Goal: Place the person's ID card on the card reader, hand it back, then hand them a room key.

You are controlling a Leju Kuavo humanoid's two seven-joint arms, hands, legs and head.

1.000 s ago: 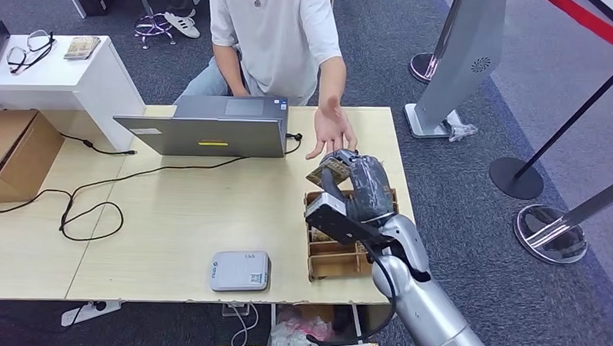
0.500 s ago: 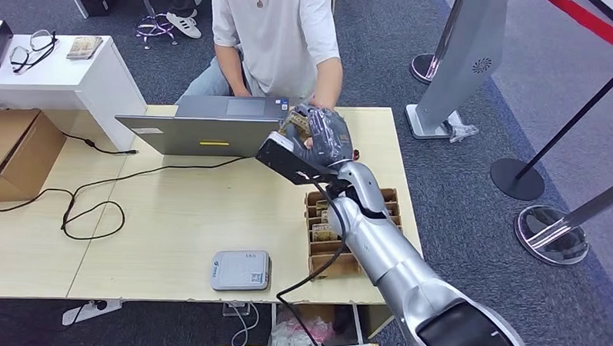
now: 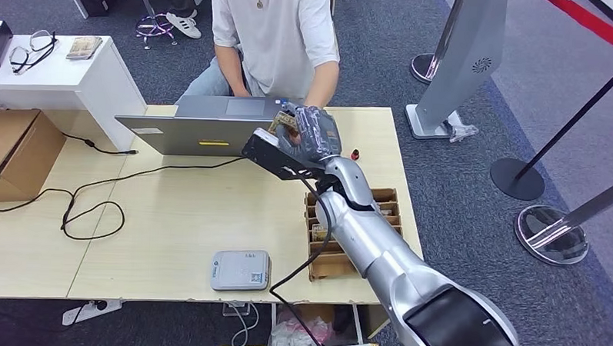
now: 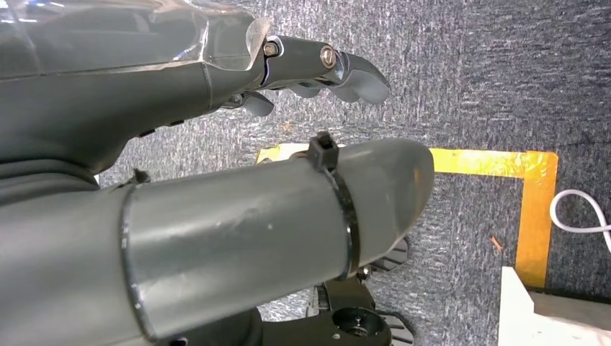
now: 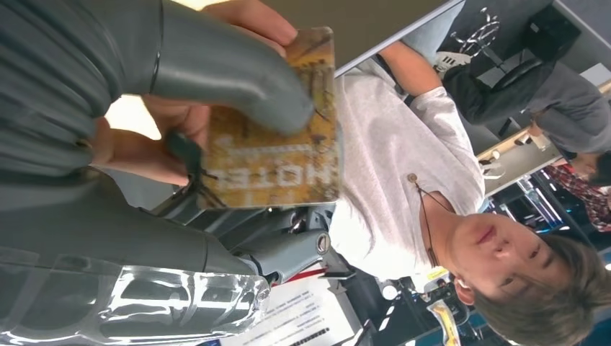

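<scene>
My right hand (image 3: pixel 314 135) is stretched across the table's far edge toward the seated person (image 3: pixel 274 33). It pinches a brown and yellow hotel room key card (image 5: pixel 274 144) between its thumb (image 5: pixel 216 65) and fingers. The same card (image 3: pixel 284 123) pokes out of the hand just above the laptop. The person's hand (image 5: pixel 144 148) lies behind the card, fingertips touching its edge. The grey card reader (image 3: pixel 240 270) sits near the table's front edge with nothing on it. My left hand (image 4: pixel 144 79) hangs over the carpet, fingers apart and holding nothing.
A wooden divided box (image 3: pixel 353 236) with several cards stands under my right forearm at the table's right side. An open laptop (image 3: pixel 205 135) is at the far edge and black cables (image 3: pixel 94 212) trail left. A small red object (image 3: pixel 355 155) lies beside my hand.
My right hand has carried the key card from above the wooden box leftward and away to the person. The person's open palm has closed in on the card behind my hand.
</scene>
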